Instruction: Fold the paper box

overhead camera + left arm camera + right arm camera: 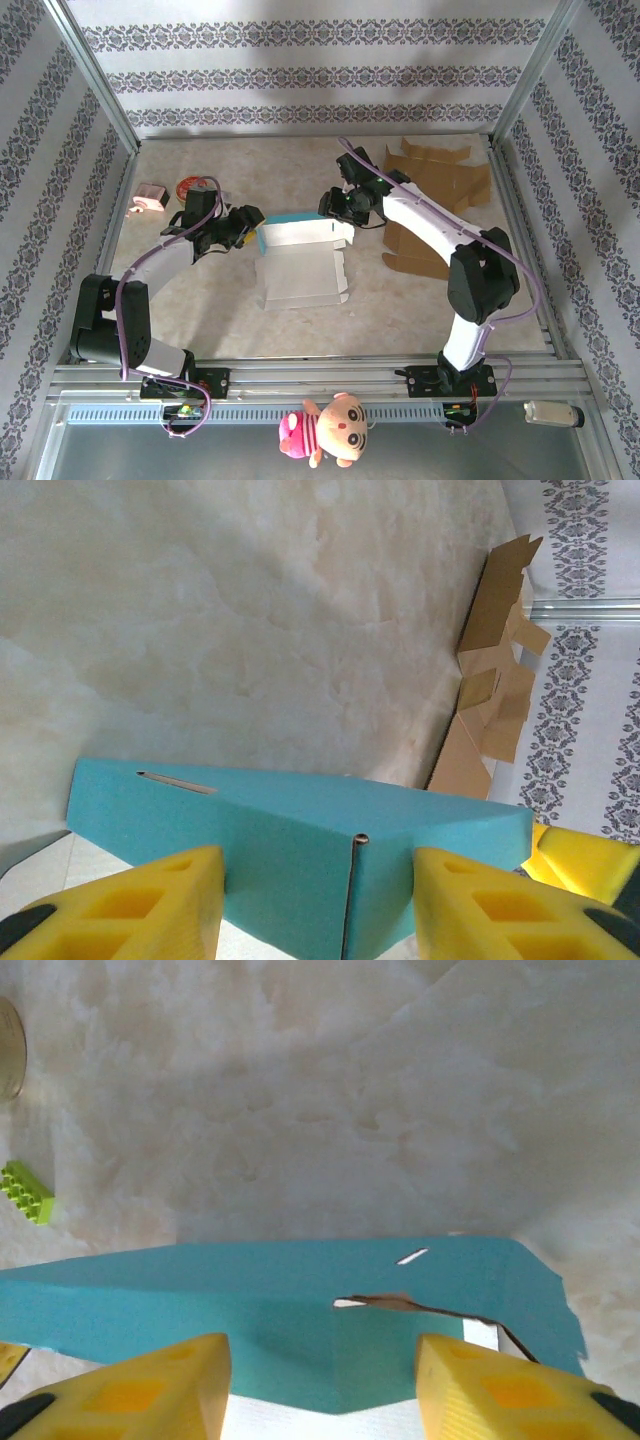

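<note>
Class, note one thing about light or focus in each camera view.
Top external view: soft, even light, no hard shadows around the white-and-teal paper box. Left wrist view: the yellow foam fingers near the lens look soft. Right wrist view: the pale marbled table looks washed out.

Robotics lab test cell, viewed from above. Bare aluminium frame posts (95, 72) are holding up wall panels papered in grey floral stripes (300, 85), and these are enclosing a marble-patterned tabletop (280, 165). A black-and-white left robot arm (160, 265) and right robot arm (470, 280) are standing bolted to a slotted metal rail (320, 372). A pink-and-yellow plush doll (325, 432) is sitting in front of the rail. Flattened brown cardboard blanks (440, 190) are lying to one side.
</note>
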`<action>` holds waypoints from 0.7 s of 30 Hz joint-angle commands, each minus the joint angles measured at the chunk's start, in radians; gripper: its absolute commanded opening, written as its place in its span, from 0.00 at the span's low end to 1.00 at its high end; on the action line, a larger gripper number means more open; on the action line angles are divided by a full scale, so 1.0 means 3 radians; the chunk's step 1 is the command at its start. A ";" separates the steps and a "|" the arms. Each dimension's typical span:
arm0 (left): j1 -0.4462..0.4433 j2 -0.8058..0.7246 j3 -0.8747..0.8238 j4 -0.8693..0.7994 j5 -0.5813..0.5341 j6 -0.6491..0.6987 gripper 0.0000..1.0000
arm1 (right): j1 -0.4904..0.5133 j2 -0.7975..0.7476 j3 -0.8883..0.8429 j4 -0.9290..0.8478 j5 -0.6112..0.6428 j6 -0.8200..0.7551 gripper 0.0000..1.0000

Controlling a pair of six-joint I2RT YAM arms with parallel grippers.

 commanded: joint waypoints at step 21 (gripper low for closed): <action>-0.0108 0.0150 0.0098 -0.0183 -0.0189 0.0173 0.50 | -0.0032 -0.0137 -0.0396 0.0508 -0.0311 0.0354 0.32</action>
